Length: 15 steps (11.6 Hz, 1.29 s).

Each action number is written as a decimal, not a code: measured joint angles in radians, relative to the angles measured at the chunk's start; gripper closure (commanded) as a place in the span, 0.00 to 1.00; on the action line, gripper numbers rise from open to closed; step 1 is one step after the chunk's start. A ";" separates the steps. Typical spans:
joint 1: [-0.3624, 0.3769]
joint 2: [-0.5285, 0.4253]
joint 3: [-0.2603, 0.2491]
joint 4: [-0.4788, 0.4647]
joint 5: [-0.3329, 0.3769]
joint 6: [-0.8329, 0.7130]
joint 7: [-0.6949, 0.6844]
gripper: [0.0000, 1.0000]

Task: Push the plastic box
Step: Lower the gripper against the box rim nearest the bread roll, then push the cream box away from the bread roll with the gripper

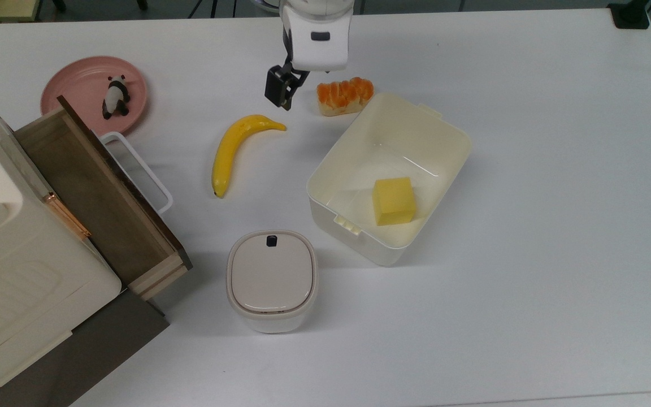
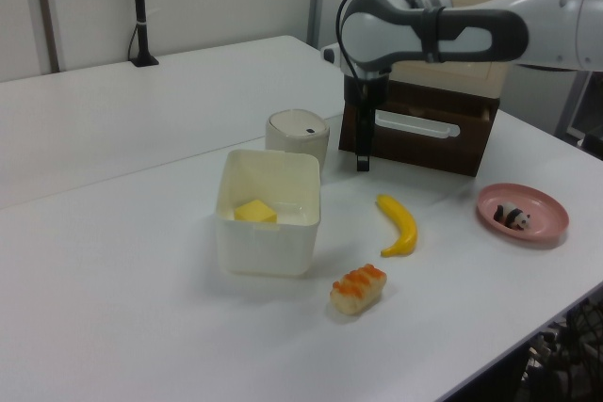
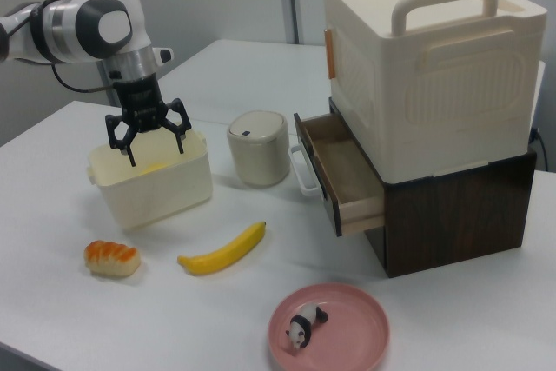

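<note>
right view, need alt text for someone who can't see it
A robot arm's open tool hangs above a cream plastic box on a white table. In front lie a bread roll, a banana and a pink plate with a panda figure; a cabinet with an open drawer stands at the right view's right.

Arm reaching over, gripper [image 3: 157, 150] pointing down, fingers spread wide, holding nothing.

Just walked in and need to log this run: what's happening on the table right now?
A Franka arm holds its open gripper in the air above the table, empty, near the plastic box. The box sits untouched with a yellow block inside. A banana and a bread piece lie nearby.
</note>
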 measured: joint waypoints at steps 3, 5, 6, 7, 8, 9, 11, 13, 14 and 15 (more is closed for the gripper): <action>0.013 0.025 0.001 0.000 -0.028 0.000 -0.046 0.00; 0.035 0.049 0.001 -0.001 -0.051 0.000 -0.046 0.00; 0.045 0.067 0.001 -0.001 -0.055 0.003 -0.046 0.00; 0.051 0.087 0.001 -0.001 -0.065 0.014 -0.046 0.00; 0.054 0.104 0.001 0.000 -0.072 0.023 -0.046 0.00; 0.055 0.117 0.001 0.001 -0.074 0.028 -0.046 0.00; 0.062 0.134 0.001 0.001 -0.074 0.046 -0.046 0.00; 0.072 0.140 0.001 0.005 -0.074 0.050 -0.039 0.00; 0.078 0.143 0.001 0.007 -0.074 0.056 -0.014 0.00; 0.083 0.146 0.001 0.008 -0.074 0.072 0.010 0.00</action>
